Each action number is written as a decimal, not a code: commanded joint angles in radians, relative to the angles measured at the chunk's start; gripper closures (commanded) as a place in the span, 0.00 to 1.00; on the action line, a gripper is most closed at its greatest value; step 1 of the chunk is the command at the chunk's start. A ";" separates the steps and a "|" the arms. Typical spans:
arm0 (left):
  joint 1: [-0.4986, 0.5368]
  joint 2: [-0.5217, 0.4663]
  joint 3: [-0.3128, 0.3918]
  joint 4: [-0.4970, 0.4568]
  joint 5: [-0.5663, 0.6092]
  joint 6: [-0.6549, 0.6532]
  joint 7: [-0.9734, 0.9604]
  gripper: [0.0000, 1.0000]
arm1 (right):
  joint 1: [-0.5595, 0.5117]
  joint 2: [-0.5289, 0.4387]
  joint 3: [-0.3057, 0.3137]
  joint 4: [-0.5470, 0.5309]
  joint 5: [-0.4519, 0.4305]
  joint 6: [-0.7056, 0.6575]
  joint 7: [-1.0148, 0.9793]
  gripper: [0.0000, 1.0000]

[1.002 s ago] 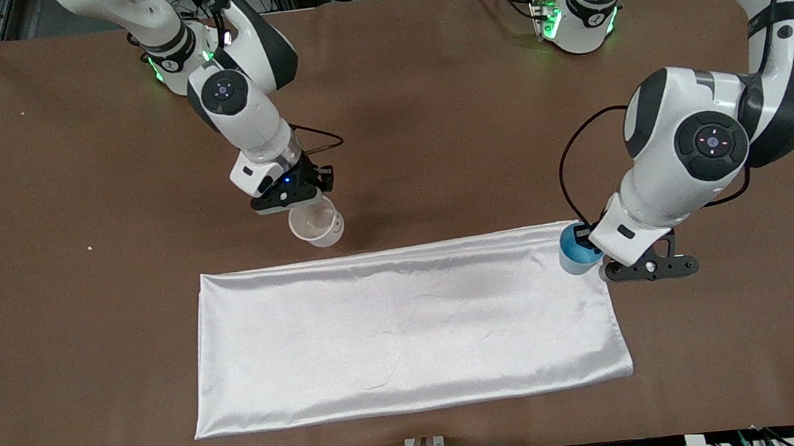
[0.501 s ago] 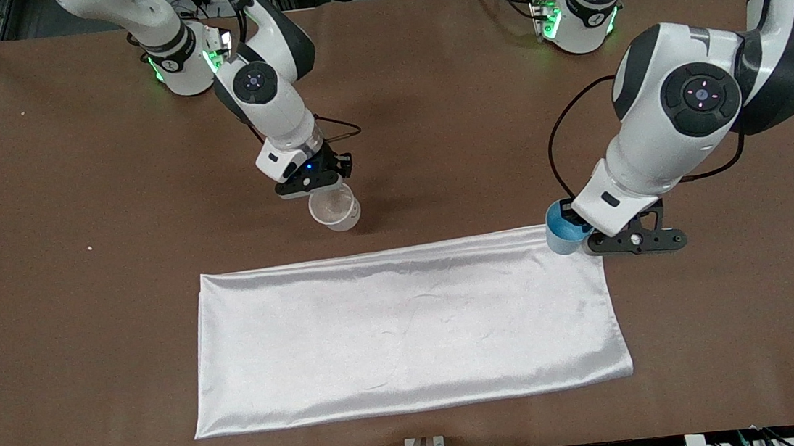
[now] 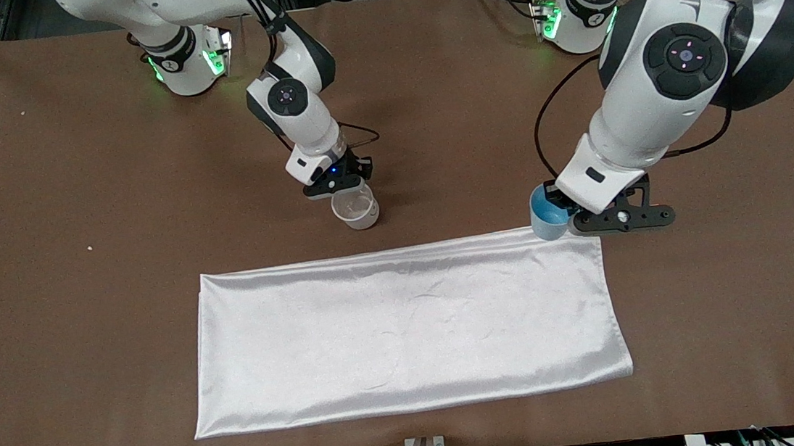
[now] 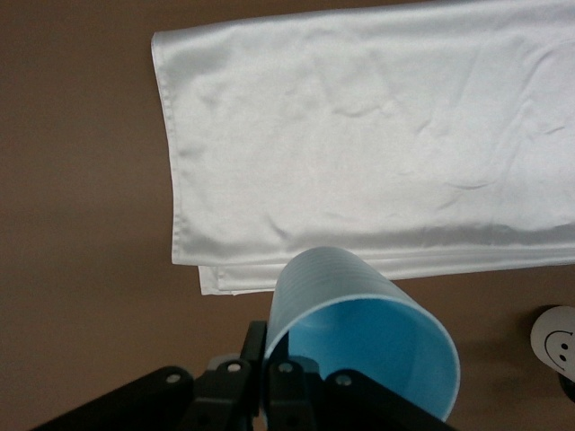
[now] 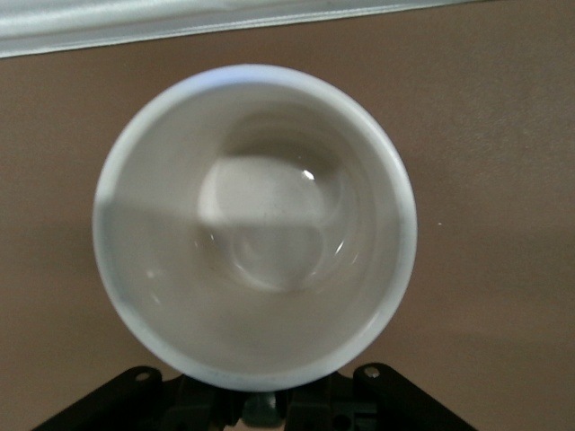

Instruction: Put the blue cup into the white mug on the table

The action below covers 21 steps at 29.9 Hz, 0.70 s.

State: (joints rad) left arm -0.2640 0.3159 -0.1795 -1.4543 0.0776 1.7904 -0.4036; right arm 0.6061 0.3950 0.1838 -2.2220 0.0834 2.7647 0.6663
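Two cups (image 3: 547,213) (image 3: 356,208), seemingly both gripped.

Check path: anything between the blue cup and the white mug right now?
Nothing visible. The left gripper holds the blue cup over the corner of the white cloth; the right gripper holds the white mug over bare table. Only flat cloth edge and table lie between them, and the mug is empty inside.

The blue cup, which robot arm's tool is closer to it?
Left. The left tool is shut on the blue cup, holding it over the white cloth's corner. The right tool holds the white mug toward the right arm's end.
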 commanded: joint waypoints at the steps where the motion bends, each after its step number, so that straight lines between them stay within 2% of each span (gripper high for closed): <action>1: 0.000 -0.012 -0.023 -0.009 0.011 -0.009 -0.049 1.00 | 0.012 0.005 -0.012 0.008 0.010 0.006 0.027 0.74; 2: 0.000 -0.012 -0.026 -0.009 0.011 -0.009 -0.053 1.00 | 0.011 0.007 -0.012 0.010 0.010 0.004 0.039 0.57; 4: 0.002 -0.014 -0.035 -0.009 0.011 -0.009 -0.063 1.00 | 0.009 0.005 -0.012 0.013 0.010 0.003 0.062 0.16; 5: 0.002 -0.014 -0.040 -0.009 0.011 -0.009 -0.067 1.00 | 0.008 0.007 -0.012 0.015 0.010 0.003 0.076 0.03; 6: 0.002 -0.014 -0.046 -0.009 0.011 -0.009 -0.073 1.00 | 0.004 0.005 -0.012 0.015 0.010 0.001 0.093 0.00; 17: 0.005 -0.015 -0.103 -0.009 0.011 -0.009 -0.170 1.00 | 0.003 -0.021 -0.010 0.018 0.010 -0.016 0.137 0.00; 21: 0.003 -0.015 -0.127 -0.012 0.011 -0.011 -0.213 1.00 | 0.001 -0.070 -0.010 0.033 0.010 -0.100 0.134 0.00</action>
State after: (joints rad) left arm -0.2648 0.3159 -0.2727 -1.4556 0.0776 1.7903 -0.5545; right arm 0.6062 0.3924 0.1747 -2.2016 0.0834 2.7558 0.7853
